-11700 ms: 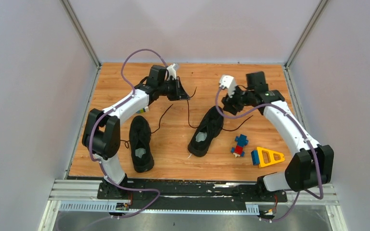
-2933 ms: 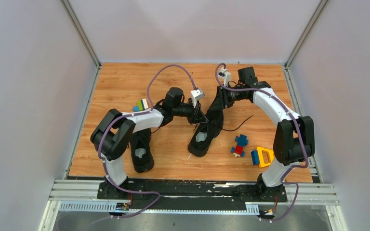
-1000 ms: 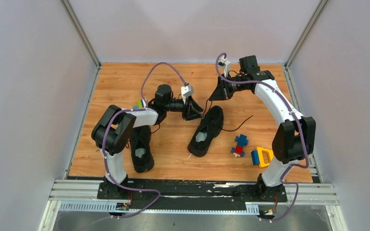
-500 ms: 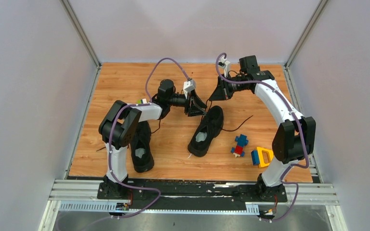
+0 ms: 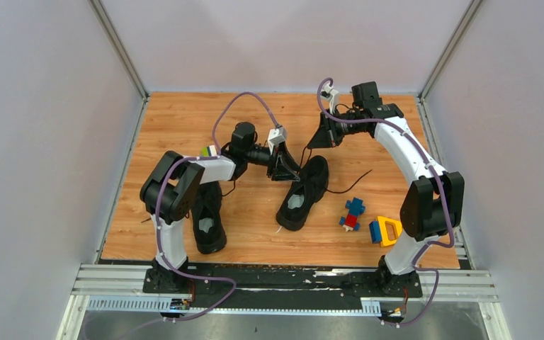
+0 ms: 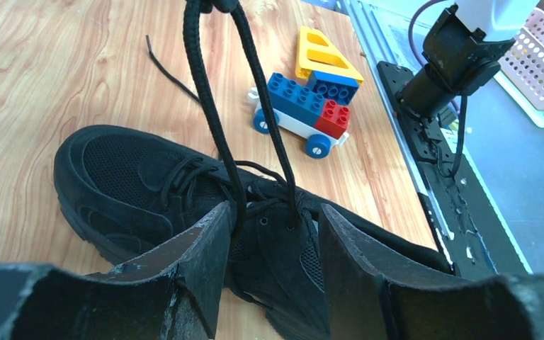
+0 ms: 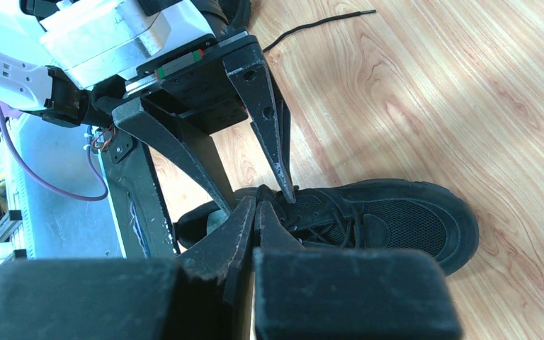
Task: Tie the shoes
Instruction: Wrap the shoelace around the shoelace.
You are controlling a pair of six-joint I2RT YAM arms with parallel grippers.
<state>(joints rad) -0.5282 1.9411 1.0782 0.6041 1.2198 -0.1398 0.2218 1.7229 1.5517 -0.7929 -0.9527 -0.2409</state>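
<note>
Two black shoes lie on the wooden table. One shoe (image 5: 303, 193) is in the middle and the other shoe (image 5: 207, 216) is at the left, partly under my left arm. My right gripper (image 5: 324, 136) hangs above the middle shoe's toe end, shut on its laces. Both lace strands (image 6: 212, 106) rise taut from the eyelets of the shoe (image 6: 149, 184). My left gripper (image 6: 273, 227) is open just above the tongue, with both strands between its fingers (image 7: 265, 120). In the right wrist view, the right gripper (image 7: 256, 205) has its tips pressed together over the shoe (image 7: 397, 212).
A blue-red toy car (image 5: 353, 212) and a yellow triangle block (image 5: 386, 231) sit right of the middle shoe. A small coloured block (image 5: 207, 150) lies behind my left arm. A loose lace end (image 5: 350, 180) trails right across the table. Grey walls enclose three sides.
My left gripper moved across and slightly down toward the shoe, having opened around the strands. The right gripper has shut and risen with the laces.
</note>
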